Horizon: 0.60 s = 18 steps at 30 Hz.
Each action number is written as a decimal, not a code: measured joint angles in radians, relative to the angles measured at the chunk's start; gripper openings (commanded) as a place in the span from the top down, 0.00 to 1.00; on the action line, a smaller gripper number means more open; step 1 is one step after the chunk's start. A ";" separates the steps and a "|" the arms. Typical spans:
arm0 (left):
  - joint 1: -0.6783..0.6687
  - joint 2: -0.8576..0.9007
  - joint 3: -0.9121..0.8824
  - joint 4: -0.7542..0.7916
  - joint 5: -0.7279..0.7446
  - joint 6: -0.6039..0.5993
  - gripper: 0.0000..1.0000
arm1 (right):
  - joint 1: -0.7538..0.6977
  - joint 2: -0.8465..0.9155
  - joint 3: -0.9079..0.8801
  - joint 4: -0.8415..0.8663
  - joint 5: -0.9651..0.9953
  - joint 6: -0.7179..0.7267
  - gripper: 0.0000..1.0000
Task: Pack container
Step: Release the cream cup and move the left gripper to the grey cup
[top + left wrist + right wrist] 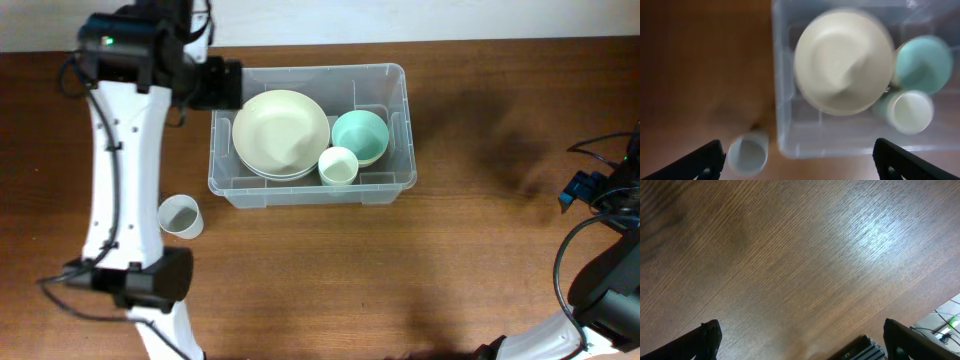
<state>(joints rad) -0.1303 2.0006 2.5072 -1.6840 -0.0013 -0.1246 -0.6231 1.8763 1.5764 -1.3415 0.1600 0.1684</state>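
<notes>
Left gripper [800, 161]: mine, released, empty.
Right gripper [802, 341]: released.
Large clear rectangular plastic container [300, 192]: near far edge of wooden worktop [420, 280], holding round cream bowl [281, 133].
Small grey cup [180, 216]: worktop's left side, outside container.

Container [784, 107]: blurred in left wrist view, cut off at top and right edges. Stack under cream bowl [281, 130]: mostly hidden, count unclear. Right arm [605, 285]: cropped, overhead lower right.

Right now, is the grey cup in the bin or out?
Out. The grey cup stands upright on the table, left of the bin, not touching it.
</notes>
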 measured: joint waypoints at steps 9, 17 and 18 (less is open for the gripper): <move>0.120 -0.319 -0.560 0.024 -0.072 -0.132 0.01 | 0.000 0.000 0.000 0.000 0.000 0.000 0.01; 0.222 -0.446 -0.888 0.197 -0.089 -0.202 0.00 | 0.000 0.000 0.000 0.000 0.000 0.000 0.01; 0.232 -0.447 -0.932 0.235 -0.087 -0.206 0.00 | 0.000 0.000 0.000 0.000 0.000 0.000 0.01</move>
<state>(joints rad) 0.1017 1.5539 1.5749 -1.4494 -0.0879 -0.3305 -0.6231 1.8763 1.5764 -1.3411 0.1604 0.1680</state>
